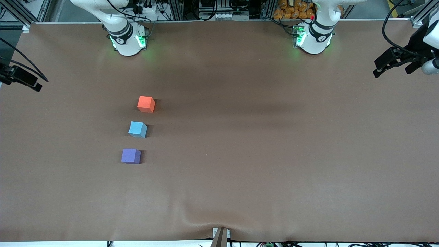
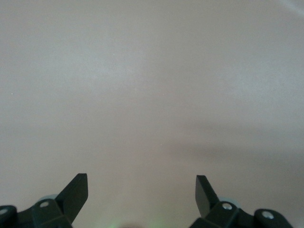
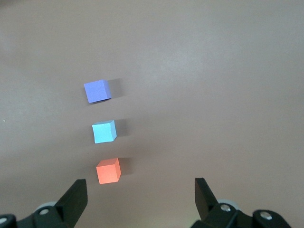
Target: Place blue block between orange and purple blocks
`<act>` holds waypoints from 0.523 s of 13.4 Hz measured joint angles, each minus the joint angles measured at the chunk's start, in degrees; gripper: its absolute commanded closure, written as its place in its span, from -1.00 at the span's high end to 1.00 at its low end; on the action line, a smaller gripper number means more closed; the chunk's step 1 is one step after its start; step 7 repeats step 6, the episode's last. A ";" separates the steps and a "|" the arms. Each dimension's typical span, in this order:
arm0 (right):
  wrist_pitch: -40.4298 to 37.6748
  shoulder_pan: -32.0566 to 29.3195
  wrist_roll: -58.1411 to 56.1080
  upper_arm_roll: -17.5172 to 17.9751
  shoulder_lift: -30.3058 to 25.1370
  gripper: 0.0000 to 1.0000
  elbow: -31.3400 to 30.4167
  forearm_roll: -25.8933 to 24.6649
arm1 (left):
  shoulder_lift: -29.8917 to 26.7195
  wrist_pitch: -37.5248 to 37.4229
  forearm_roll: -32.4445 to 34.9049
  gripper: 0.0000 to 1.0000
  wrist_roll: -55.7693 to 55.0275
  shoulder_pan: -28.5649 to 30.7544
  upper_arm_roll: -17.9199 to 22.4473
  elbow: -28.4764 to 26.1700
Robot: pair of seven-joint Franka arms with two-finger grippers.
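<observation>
- Three small matte cubes of equal size with crisp edges and flat, unmarked faces sit on the table, one of each colour: a light sky-blue block, a bright orange-red block and a dark violet-purple block
- The blue block sits between the other two in a slightly slanted row toward the right arm's end of the table; the orange block is farthest from the front camera, the purple block nearest, and small gaps of bare table separate them, none touching
- The table is covered by one smooth, dull brown sheet, lightly rippled at the edge nearest the front camera
- The right gripper hangs high above the table at the right arm's end, its two black fingers spread wide apart and holding nothing
- The left gripper waits over bare brown surface at the left arm's end, its two dark fingers likewise wide apart and empty
</observation>
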 measured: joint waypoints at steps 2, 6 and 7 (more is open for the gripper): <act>-0.22 -0.03 -0.26 0.01 0.19 1.00 0.00 -0.23 | 0.00 -0.92 0.00 1.00 0.56 -0.07 -0.11 0.00; -1.47 -0.03 -0.40 0.24 0.25 1.00 0.00 -0.24 | 0.02 -3.51 0.00 1.00 1.44 -0.12 -0.26 0.00; -1.47 -0.03 -0.40 0.24 0.25 1.00 0.00 -0.24 | 0.02 -3.51 0.00 1.00 1.44 -0.12 -0.26 0.00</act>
